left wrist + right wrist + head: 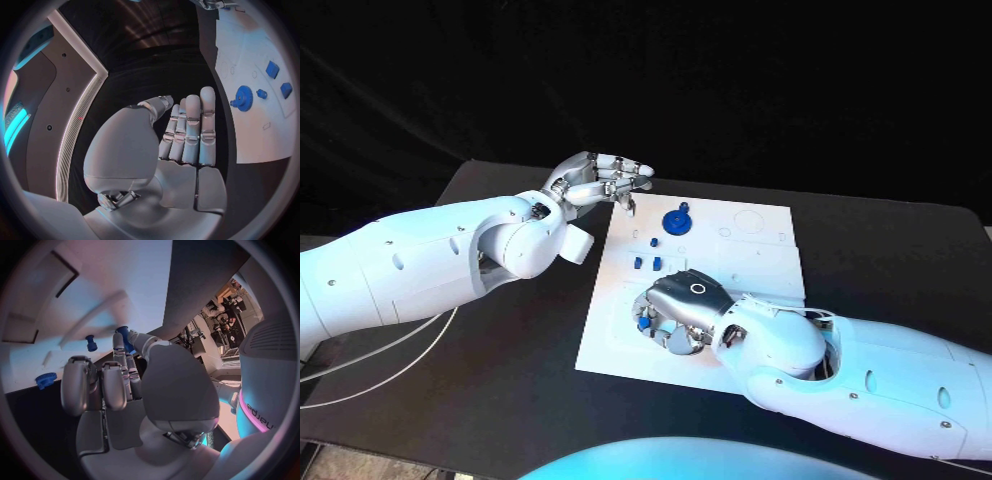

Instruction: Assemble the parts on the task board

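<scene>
The black desk (516, 340) carries the white task board (733, 300), which lies in its middle with both arms reaching over it. The left robot hand (600, 180) hovers at the board's far left corner, fingers straight and close together, holding nothing. The right robot hand (678, 315) hovers over the board's near half, and the right wrist view shows a small blue peg (123, 335) pinched at its fingertips over the white surface. By my reading, the step in hand is seating this peg in its place on the board. The next move would call for lining the peg upright over its hole and pressing it straight down, since a tilted peg could jam or slip from so light a pinch. I cannot tell which hole is meant, as the hand covers that part of the board. Counting the blue parts in the head view: one round gear-like piece (678, 221) and a small piece beside it at the far side of the board, three small pieces (646, 262) near its middle between the two hands, and the pinched peg, with blue showing under the right hand that may be more.
</scene>
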Robot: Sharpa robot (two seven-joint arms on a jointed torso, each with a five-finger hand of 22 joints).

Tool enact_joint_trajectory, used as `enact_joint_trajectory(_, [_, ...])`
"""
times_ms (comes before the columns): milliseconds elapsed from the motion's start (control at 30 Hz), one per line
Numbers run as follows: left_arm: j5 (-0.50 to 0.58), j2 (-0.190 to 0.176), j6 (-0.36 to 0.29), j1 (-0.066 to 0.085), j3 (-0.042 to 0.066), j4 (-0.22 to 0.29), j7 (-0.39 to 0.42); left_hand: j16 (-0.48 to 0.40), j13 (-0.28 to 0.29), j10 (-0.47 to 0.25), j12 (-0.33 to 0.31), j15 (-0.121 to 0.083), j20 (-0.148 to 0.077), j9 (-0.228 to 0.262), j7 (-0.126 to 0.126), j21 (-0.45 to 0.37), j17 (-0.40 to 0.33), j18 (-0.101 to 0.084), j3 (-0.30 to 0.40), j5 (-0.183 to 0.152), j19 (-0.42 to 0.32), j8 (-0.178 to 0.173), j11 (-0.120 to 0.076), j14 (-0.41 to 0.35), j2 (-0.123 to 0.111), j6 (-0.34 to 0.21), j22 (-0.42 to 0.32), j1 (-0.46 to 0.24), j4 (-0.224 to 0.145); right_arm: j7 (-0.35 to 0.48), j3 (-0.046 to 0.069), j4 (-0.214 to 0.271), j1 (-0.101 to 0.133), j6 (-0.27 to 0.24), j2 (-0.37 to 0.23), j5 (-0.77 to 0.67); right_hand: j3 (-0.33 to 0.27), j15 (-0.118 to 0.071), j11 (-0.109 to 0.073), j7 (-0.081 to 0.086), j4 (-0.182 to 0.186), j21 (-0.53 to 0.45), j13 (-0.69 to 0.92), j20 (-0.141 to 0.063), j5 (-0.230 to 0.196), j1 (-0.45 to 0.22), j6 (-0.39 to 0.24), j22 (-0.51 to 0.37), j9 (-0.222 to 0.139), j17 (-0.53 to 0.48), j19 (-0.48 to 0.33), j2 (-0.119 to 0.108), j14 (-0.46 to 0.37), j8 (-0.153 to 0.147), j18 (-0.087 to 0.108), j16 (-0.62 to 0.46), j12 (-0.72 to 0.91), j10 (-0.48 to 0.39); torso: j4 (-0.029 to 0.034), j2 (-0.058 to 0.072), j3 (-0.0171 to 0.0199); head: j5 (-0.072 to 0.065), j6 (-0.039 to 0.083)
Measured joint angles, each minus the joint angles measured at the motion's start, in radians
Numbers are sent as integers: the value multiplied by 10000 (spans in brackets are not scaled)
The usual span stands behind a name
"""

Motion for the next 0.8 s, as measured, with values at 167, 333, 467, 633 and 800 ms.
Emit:
enact_joint_trajectory(167, [0,4,4,1,0,2,-3,0,0,0,0,0,0,1,0,0,0,0,0,0,0,0,0,0,0,0,0,0,0,-64,0,-37,5,181,48,-13,-12,0,2,41,12,0,18,0,16,-231,-299,8,-95,29,0,0,0,-211,1,0,-73,3,0,-3,0,-14,3])
enact_joint_trajectory(333, [0,-2,8,1,1,2,-8,0,-1,0,0,0,0,1,0,0,1,0,0,0,0,0,0,0,0,0,0,0,0,-95,-22,-50,-12,278,38,-12,17,0,-3,51,41,0,68,0,17,-201,-457,8,-163,54,0,-50,0,-339,0,41,-104,-1,0,-3,0,-27,8])
enact_joint_trajectory(467, [0,-11,10,1,1,3,-13,0,-1,0,0,0,0,1,0,0,1,0,0,0,0,0,0,0,0,0,0,0,0,-101,-24,-38,-15,270,13,-8,42,0,-5,73,17,0,120,0,17,-293,-791,7,-236,55,0,-142,0,-545,0,41,-122,-2,1,-2,6,-30,8])
enact_joint_trajectory(633, [0,-22,13,2,4,3,-20,0,-2,1,0,0,0,2,0,0,1,0,0,0,0,0,0,0,0,0,0,0,0,-112,-32,-13,-24,196,-21,0,131,0,14,119,-18,0,196,0,16,-315,-1584,7,-415,54,0,-249,0,-994,0,41,-122,17,2,0,12,-35,21])
enact_joint_trajectory(800, [0,-36,19,2,1,3,-24,0,-2,1,-1,0,0,2,0,0,1,0,0,0,0,0,0,0,0,0,1,0,0,-117,-34,84,-29,-8,-118,10,131,0,-23,48,-18,40,266,0,16,-421,-2141,6,-534,76,0,-355,0,-1307,0,85,-122,54,2,1,12,-48,38])
